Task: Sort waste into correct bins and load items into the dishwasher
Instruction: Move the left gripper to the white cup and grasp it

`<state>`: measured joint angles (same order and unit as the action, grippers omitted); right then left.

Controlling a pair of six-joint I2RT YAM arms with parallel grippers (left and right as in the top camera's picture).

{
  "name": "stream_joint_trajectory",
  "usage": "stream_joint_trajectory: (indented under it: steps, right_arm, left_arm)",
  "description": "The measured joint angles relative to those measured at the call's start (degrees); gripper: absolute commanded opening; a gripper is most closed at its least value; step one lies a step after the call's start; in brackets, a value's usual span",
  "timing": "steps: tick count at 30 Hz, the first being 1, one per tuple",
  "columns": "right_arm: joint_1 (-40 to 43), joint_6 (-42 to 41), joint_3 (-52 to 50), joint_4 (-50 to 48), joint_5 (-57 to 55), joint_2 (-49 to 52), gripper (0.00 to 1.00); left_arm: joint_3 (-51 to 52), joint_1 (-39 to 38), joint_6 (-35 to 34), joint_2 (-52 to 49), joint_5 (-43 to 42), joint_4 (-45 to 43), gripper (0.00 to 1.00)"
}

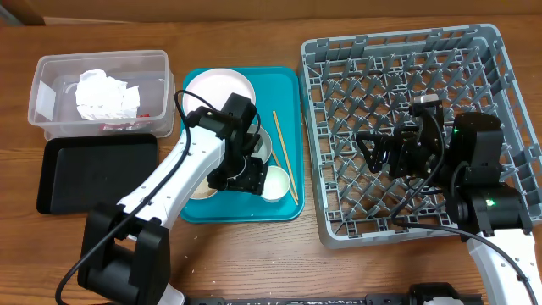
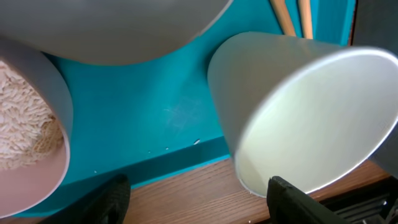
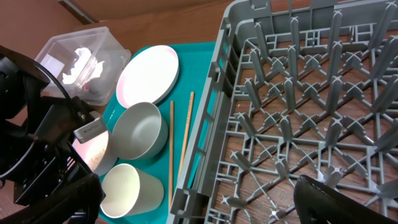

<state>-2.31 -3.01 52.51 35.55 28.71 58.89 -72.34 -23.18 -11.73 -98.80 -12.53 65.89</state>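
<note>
Left gripper (image 2: 199, 200) wide, empty, over teal tray (image 2: 149, 118) front edge (right gripper (image 3: 199, 202) likewise wide, above dish rack (image 3: 219, 74)); tray carries one plate (image 3: 149, 74), three bowls (image 3: 140, 130), two chopsticks (image 3: 171, 149).

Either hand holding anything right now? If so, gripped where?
Nothing held: right hand is open and empty over the dish rack; left hand is open over the teal tray, one finger near the rim of the white cup, no grip on it.

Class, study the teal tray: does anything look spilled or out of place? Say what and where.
A few white specks, likely stray rice, lie on the teal tray near its edge, between the rice-filled pinkish bowl and the white cup. Nothing else stands out.
</note>
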Motion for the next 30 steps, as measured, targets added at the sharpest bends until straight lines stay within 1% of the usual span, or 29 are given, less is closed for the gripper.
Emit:
stream_joint_trajectory:
  steps: [2,8,9,15,21,23,27,30]
  right_arm:
    - [0.00,0.00,0.00,0.00,0.00,0.00,1.00]
    - [0.00,0.00,0.00,0.07,0.00,0.00,1.00]
    - [0.00,0.00,0.00,0.02,0.00,0.00,1.00]
    - [0.02,-0.02,0.00,0.04,0.00,0.00,1.00]
    - [0.02,-0.02,0.00,0.04,0.00,0.00,1.00]
    - [0.00,0.00,0.00,0.04,0.00,0.00,1.00]
    - [0.00,-0.02,0.00,0.02,0.00,0.00,1.00]
    - [0.00,-0.02,0.00,0.04,0.00,0.00,1.00]
  left_arm:
    - [0.00,0.00,-0.55,0.00,0.20,-0.61,0.68]
    - [0.04,0.00,-3.39,0.00,0.68,-4.83,0.44]
    - [0.04,0.00,-4.00,0.00,0.79,-5.49,0.42]
    - [0.22,-0.87,-7.02,0.00,0.81,-8.52,0.35]
    - [1.18,-2.67,-8.92,0.00,0.79,-9.44,0.30]
    - [1.51,-2.86,-9.68,0.00,1.14,-9.75,0.24]
    - [2.12,-2.84,-11.56,0.00,2.34,-9.84,0.04]
    - [2.23,-2.84,-12.50,0.00,2.95,-10.23,0.04]
